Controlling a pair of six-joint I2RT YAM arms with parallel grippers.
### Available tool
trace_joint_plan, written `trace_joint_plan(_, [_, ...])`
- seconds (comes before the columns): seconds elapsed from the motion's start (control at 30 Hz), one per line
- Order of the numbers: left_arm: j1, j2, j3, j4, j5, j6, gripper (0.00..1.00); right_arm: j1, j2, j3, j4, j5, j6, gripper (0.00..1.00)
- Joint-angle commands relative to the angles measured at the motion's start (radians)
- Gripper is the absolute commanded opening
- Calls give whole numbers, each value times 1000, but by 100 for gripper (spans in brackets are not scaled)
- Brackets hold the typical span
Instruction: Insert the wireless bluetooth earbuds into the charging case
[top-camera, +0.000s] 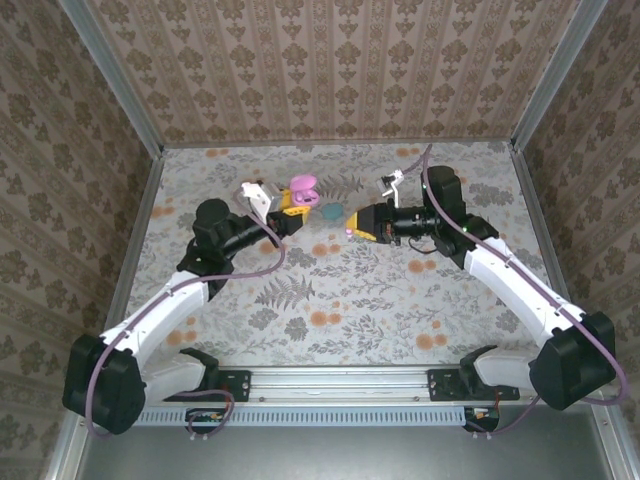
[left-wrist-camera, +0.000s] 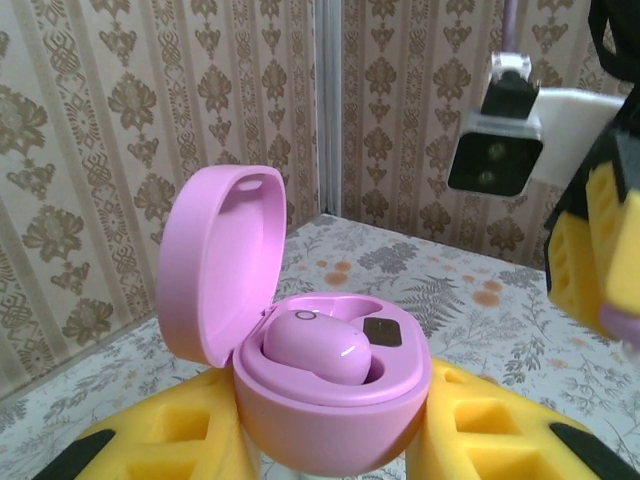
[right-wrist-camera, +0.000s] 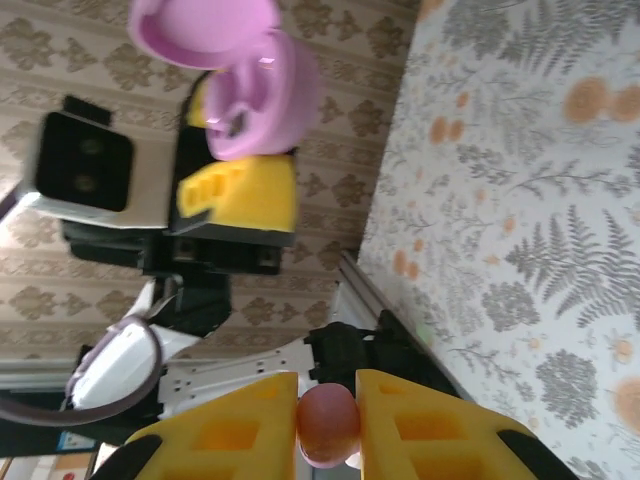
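L gripper (top-camera: 289, 206) is clamped round the base of the pink charging case (left-wrist-camera: 330, 400), which stands upright w/ its lid swung open to one side. One pink earbud (left-wrist-camera: 318, 347) sits in a well inside the case (the spot next to it is hard to make out). R gripper (top-camera: 354, 226) hangs near the case, apart from it, w/ fingers (right-wrist-camera: 240, 425) pinched tight on a pinkish earbud (right-wrist-camera: 328, 422), and a small teal piece (top-camera: 330, 211) lies on the floral table (top-camera: 350, 300) close to the case, btw it and the R gripper.
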Motion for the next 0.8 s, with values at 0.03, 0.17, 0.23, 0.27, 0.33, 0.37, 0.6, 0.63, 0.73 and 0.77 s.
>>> trace_joint_plan(0.03, [-12,18,25,14,92,27,32,-3,14,99,62,-69,40,23])
trace_joint_plan(0.17, [-19,26,31,3,126,47,32,-1,51,147,65,-43,44,23])
trace_joint_plan(0.23, [-22,27,33,-5,136,59,32,8,67,168,56,-14,30,23])
trace_joint_plan(0.27, [-23,29,33,-6,141,64,32,15,72,179,48,-2,16,23])
trace_joint_plan(0.33, [-26,30,37,-10,145,72,32,26,87,207,14,23,-20,23])
trace_joint_plan(0.37, [-28,30,38,-15,148,75,32,31,95,221,-7,33,-36,23])
trace_joint_plan(0.6, [-30,36,50,-17,165,75,33,60,128,270,-68,105,-111,22])
trace_joint_plan(0.63, [-31,36,50,-16,167,76,33,62,128,276,-79,113,-122,22])
trace_joint_plan(0.73, [-31,37,52,-16,170,73,33,68,171,290,-91,125,-142,22])
trace_joint_plan(0.77, [-31,36,53,-14,170,69,33,70,177,295,-93,128,-144,22])
